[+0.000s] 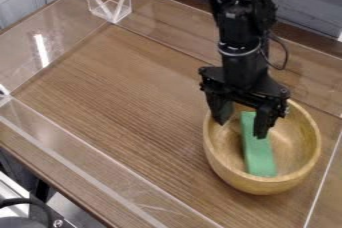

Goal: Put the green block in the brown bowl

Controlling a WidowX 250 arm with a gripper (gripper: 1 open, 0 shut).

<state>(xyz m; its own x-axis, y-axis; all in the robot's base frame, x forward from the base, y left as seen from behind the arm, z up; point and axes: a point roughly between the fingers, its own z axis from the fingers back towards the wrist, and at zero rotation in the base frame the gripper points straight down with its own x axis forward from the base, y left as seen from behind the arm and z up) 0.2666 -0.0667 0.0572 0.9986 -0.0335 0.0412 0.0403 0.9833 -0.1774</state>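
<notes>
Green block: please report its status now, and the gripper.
Gripper open, above the bowl. Green block lying inside brown bowl, leaning on its wall. Nothing in the way.

Your flat bright green rectangular block (258,155) lies inside your round tan wooden bowl (222,161), leaning against its wall

The gripper (243,118) points straight down with its jaws spread wide. Directly beneath it, the green block (257,151) lies inside the brown bowl (215,148), whose rim rings the fingertips.
</notes>
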